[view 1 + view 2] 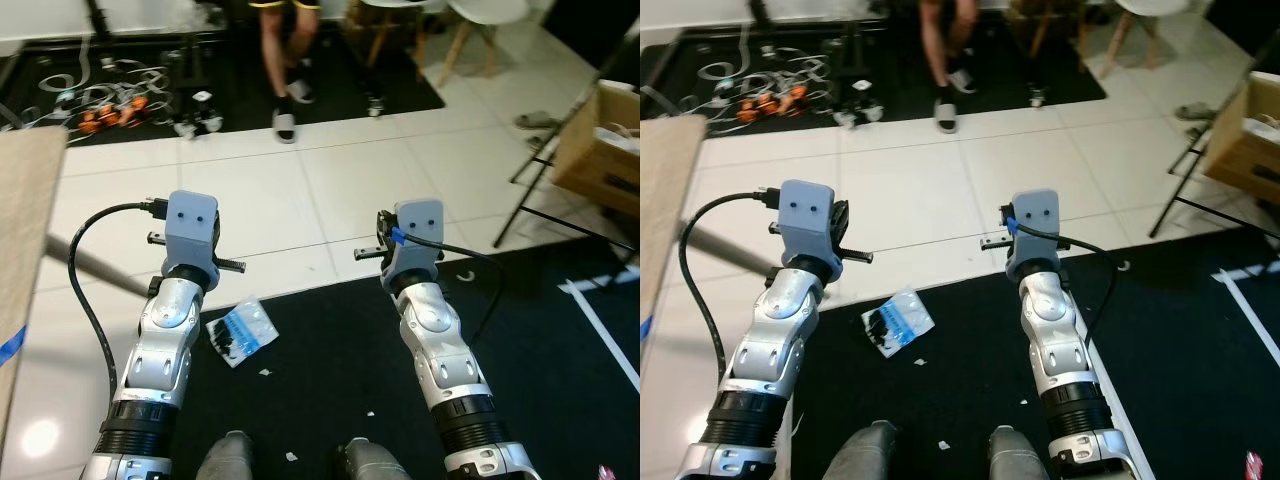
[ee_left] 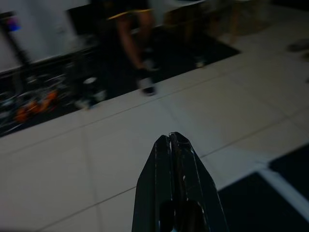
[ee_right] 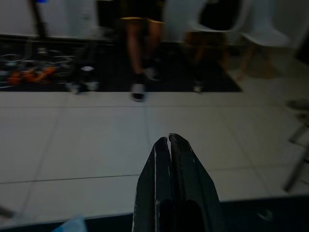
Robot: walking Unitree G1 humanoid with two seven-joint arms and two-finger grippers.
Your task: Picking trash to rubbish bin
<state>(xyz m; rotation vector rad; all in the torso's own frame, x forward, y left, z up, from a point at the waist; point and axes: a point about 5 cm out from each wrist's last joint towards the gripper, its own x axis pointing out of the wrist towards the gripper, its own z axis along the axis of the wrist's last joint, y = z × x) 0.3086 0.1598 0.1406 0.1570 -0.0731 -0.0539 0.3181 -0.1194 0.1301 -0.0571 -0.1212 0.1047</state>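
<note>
Trash: a blue-and-white wrapper [image 1: 240,333] lies on the black mat [image 1: 330,380], just beside the left arm's elbow.
Left gripper [image 2: 174,140]: jaws together just beyond and left of the wrapper; open wide, then descend.
Right gripper [image 3: 169,140]: jaws together, beyond the wrapper; hold clear.

Both silver arms raised over the floor, left arm [image 1: 165,350] on the left, right arm [image 1: 440,350] on the right. A blue-and-white trash wrapper [image 1: 240,333] lies on the near black mat [image 1: 540,370], just beside the left arm, near the mat's far edge. White tile floor [image 1: 300,200] beyond. A person's legs [image 1: 285,70] far centre. Cardboard box [image 1: 600,145] far right. Chair legs [image 1: 460,45] far right.
</note>
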